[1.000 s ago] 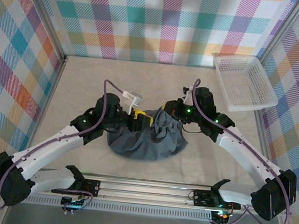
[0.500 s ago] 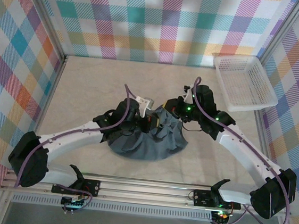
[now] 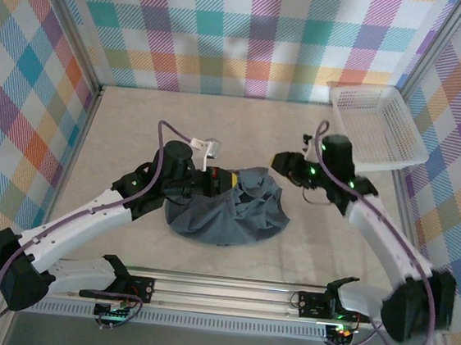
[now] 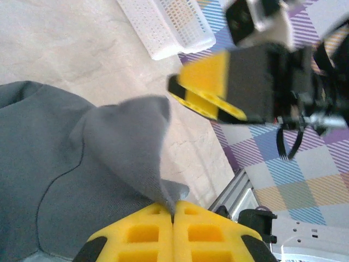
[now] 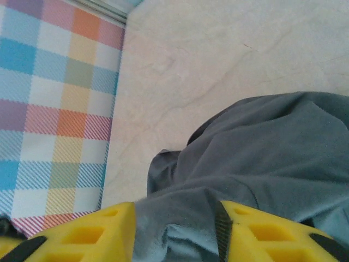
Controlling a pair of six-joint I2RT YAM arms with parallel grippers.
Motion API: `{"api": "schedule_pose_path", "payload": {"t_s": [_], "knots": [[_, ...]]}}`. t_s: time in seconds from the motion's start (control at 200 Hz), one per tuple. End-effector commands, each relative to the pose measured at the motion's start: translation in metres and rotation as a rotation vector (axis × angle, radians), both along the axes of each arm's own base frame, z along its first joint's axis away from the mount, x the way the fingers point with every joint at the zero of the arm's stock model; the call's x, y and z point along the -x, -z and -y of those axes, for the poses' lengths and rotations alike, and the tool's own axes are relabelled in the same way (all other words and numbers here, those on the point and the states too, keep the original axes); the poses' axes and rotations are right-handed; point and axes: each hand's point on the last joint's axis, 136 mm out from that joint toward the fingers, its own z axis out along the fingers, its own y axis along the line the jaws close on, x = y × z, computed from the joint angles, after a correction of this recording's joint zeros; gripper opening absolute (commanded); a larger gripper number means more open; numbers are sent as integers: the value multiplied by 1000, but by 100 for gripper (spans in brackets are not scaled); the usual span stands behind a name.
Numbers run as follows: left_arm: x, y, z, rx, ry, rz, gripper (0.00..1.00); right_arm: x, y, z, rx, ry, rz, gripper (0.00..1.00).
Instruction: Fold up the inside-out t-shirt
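Well, the dark grey t-shirt lies bunched up in the middle of the surface. The left claw is pinched tight on a fold of it. The right claw is wide, holding nothing, just by the shirt. A white mesh basket sits well apart in the far corner.

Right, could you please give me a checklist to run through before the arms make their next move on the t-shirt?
1. Left tool shut on a pinch of the t-shirt: ok.
2. Right tool open: ok.
3. Right tool free of the cloth: cannot tell.
4. The t-shirt spread flat: not ok, bunched in a heap.
5. Basket apart from the t-shirt: ok.
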Motion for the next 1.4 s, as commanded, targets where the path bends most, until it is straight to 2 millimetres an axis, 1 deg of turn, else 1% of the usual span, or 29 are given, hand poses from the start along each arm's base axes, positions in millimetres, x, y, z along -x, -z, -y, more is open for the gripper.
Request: {"api": "schedule_pose_path", "payload": {"t_s": [0.0,0.105,0.15,0.23,0.29,0.335,0.405,0.49,0.565,0.59,0.65,0.66,0.67,0.685,0.69,0.695,0.72,0.785,0.83,0.91,0.925,0.965,0.99,1.105,1.12,1.185,1.295,1.355,1.395], "knots": [[3,-10,-2,2,20,10,0,19,-2,3,42,-36,302,51],[1,-9,0,-1,18,7,0,37,10,-4,137,-100,572,56],[0,-8,1,-4,20,5,0,44,16,-11,205,-141,672,56],[-1,-8,4,-2,28,2,0,53,19,-27,274,-217,814,57],[-3,-9,5,-1,26,5,0,54,28,-35,301,-232,809,56],[-5,-8,5,-7,21,8,0,52,37,-35,341,-211,753,55],[-7,-7,5,-20,13,12,0,57,46,-34,380,-200,721,56],[-12,-1,1,-46,-20,8,0,73,41,-37,356,-210,753,54],[-13,0,1,-40,-28,5,0,89,40,-47,338,-248,769,45],[-14,-2,1,-35,-25,9,0,98,41,-54,344,-278,786,41],[-14,-1,3,-38,-17,5,0,110,43,-68,388,-311,847,34],[-14,-1,3,-39,-16,6,0,113,47,-71,399,-321,852,33],[-14,0,3,-42,-14,3,0,114,42,-74,395,-316,875,32],[-14,0,4,-43,-13,4,0,116,46,-78,409,-328,885,32],[-14,1,4,-45,-13,2,0,116,42,-79,399,-320,900,32],[-15,0,4,-45,-13,4,0,117,46,-81,411,-329,900,31],[-15,1,4,-48,-13,1,0,118,46,-86,421,-329,927,30],[-15,2,5,-47,-10,-3,0,106,42,-93,466,-276,981,25],[-15,3,5,-46,-8,-5,0,85,41,-89,569,-182,1015,22],[-15,4,6,-44,-7,-11,0,55,35,-80,743,-51,1096,25],[-15,5,6,-44,-6,-14,0,50,29,-79,751,-18,1113,26],[-14,6,6,-44,-1,-18,0,41,24,-78,784,4,1129,27],[-14,5,6,-44,0,-17,0,34,22,-72,812,36,1120,27],[-13,6,5,-50,2,-16,0,27,19,-67,815,48,1100,29],[-13,6,5,-49,2,-17,0,28,25,-68,829,18,1093,30],[-13,7,4,-47,-3,-14,0,28,33,-70,839,-14,1085,33],[-14,7,5,-39,-1,-14,0,22,36,-66,827,10,1048,37],[-13,7,6,-37,3,-15,0,19,38,-69,809,0,1028,39],[-14,7,6,-40,3,-15,0,16,40,-72,811,-4,1017,43]]}}
